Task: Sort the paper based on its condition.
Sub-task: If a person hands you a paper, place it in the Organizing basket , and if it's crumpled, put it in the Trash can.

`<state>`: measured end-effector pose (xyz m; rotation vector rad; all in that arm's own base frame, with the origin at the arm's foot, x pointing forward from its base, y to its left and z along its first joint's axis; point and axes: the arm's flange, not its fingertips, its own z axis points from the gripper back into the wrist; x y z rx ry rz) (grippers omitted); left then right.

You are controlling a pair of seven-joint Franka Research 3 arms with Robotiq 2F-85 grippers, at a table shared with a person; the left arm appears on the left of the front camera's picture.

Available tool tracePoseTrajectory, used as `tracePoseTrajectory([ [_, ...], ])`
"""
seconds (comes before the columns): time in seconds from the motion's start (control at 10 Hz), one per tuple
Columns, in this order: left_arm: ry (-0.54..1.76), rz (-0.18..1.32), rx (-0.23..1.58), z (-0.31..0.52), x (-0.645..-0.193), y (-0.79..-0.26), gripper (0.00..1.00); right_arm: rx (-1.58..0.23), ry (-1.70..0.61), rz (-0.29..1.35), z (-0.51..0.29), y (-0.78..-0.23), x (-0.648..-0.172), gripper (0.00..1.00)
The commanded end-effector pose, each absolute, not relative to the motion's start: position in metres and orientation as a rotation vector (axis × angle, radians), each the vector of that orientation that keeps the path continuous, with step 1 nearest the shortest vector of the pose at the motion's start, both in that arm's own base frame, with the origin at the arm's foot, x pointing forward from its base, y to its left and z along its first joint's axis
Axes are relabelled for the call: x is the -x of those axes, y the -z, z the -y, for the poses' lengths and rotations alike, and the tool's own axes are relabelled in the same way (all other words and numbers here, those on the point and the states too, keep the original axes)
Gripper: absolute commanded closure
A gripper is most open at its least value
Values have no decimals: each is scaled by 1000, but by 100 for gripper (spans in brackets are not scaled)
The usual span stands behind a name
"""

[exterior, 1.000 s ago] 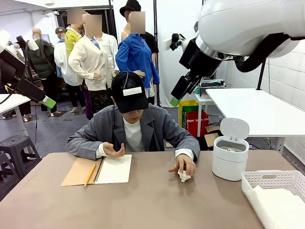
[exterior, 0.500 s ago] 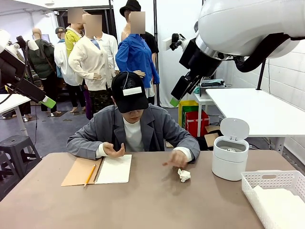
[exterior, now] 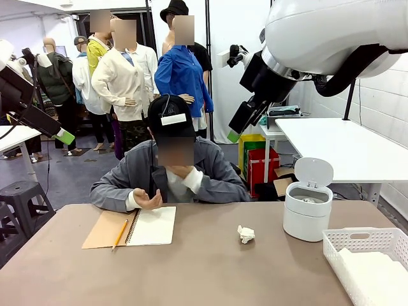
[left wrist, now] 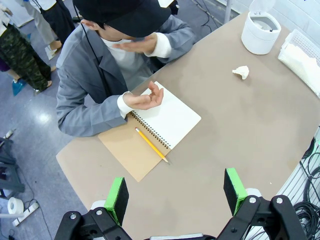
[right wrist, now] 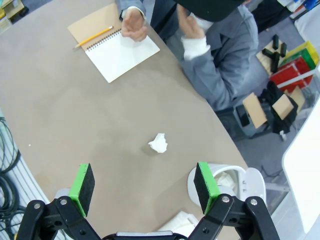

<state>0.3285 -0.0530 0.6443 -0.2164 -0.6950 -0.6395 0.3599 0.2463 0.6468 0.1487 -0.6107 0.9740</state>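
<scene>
Green-padded, each tool (left wrist: pixel 175 192) (right wrist: pixel 143 185) gapes wide and empty, only the right one above the crumpled paper (right wrist: pixel 158 143).

Right pincer (right wrist: pixel 144 186) spread wide, empty, above desk (right wrist: pixel 60 110). Crumpled paper ball (right wrist: pixel 158 143) on desk between pads. White bin (right wrist: pixel 225 181) near right pad. Open notebook (right wrist: pixel 114 49) with pencil (right wrist: pixel 95 36) by person's hand (right wrist: pixel 133 25).
</scene>
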Motion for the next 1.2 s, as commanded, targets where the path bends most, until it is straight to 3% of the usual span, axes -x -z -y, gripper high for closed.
tracePoseTrajectory([
  [0.0,642,696,215,52,-328,-644,0,-149,-973,564,-256,-653,-373,0],
  [0.5,642,696,215,52,-328,-644,0,-160,-956,345,-272,-617,-412,0],
  [0.9,642,696,215,52,-328,-644,0,-14,-781,131,-310,-545,-456,0],
  [1.1,642,696,215,52,-328,-644,0,45,-692,104,-323,-514,-465,0],
])
